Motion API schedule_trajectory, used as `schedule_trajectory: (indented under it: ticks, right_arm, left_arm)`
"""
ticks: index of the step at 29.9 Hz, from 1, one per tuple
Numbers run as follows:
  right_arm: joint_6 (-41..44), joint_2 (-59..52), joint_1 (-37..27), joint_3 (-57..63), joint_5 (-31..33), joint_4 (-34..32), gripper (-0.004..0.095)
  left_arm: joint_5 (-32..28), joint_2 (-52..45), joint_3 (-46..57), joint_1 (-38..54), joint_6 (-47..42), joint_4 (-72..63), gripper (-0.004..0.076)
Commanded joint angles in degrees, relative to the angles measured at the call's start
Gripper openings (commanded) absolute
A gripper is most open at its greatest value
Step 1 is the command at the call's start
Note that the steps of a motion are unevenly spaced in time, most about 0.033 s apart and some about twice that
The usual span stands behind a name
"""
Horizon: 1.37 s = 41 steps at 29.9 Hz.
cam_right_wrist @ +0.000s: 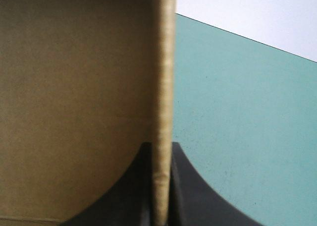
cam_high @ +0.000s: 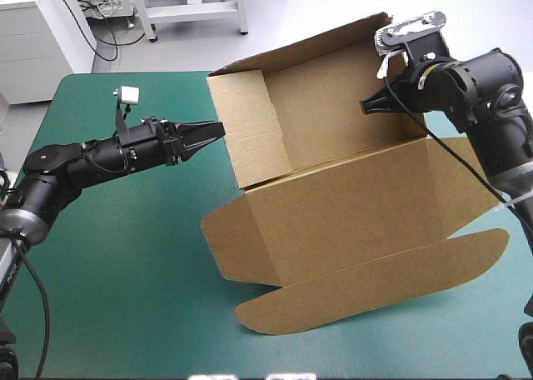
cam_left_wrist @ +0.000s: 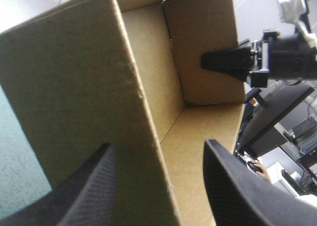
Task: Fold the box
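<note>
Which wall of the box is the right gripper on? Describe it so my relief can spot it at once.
The brown box is held up above the teal-green cover as an open tray. The wall is the tray's short end on the robot's right side. It alone is pinched in the right gripper; the opposite end wall is not gripped, since the left gripper at it is open.
</note>
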Motion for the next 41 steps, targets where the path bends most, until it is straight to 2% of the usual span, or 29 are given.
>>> schedule_trajectory:
  ticks: [1, 8, 13, 17, 20, 25, 28, 36, 41]
  right_arm:
    - [0.4, -1.8, -0.1, -1.4, -4.5, -0.9, -0.0022]
    - [0.4, -1.6, 0.0, -1.4, -5.9, 2.9, -0.002]
    - [-0.4, -0.5, 0.0, -1.4, -7.2, 9.1, -0.0019]
    - [-0.4, 0.3, 2.2, -1.4, -7.4, 9.4, -0.0019]
    - [1.3, 0.9, 5.5, -1.4, -9.0, 8.5, -0.0017]
    - [6.8, 2.1, 8.5, -1.4, -9.4, 7.2, -0.0017]
    - [9.6, 3.2, 9.6, -1.4, -9.0, 8.0, -0.0017]
    - [13.3, 7.3, 12.0, -1.4, -10.1, 10.0, -0.0017]
    - [14.0, 11.4, 10.8, -1.4, -9.5, 8.0, -0.0018]
  left_arm:
    - [1.6, -2.0, -1.8, -0.3, -0.3, -6.1, 0.0379]
    - [-3.1, -2.0, -2.4, -0.3, -5.6, -0.1, 0.0379]
    - [-10.5, -2.0, -7.2, -3.0, -20.5, 19.3, 0.0379]
    - [-15.3, -2.0, -11.6, -7.1, -28.3, 28.8, 0.0379]
    - [-17.9, -1.4, -15.0, -11.1, -40.1, 41.2, 0.0379]
    - [-15.8, 1.0, -19.0, -15.4, -62.2, 65.2, 0.0376]
    - [-13.9, 3.0, -21.2, -16.4, -67.2, 70.8, 0.033]
    - [-10.5, 8.8, -27.0, -16.9, -69.3, 75.2, 0.013]
    - [-7.3, 11.8, -28.8, -16.9, -69.6, 81.7, -0.0006]
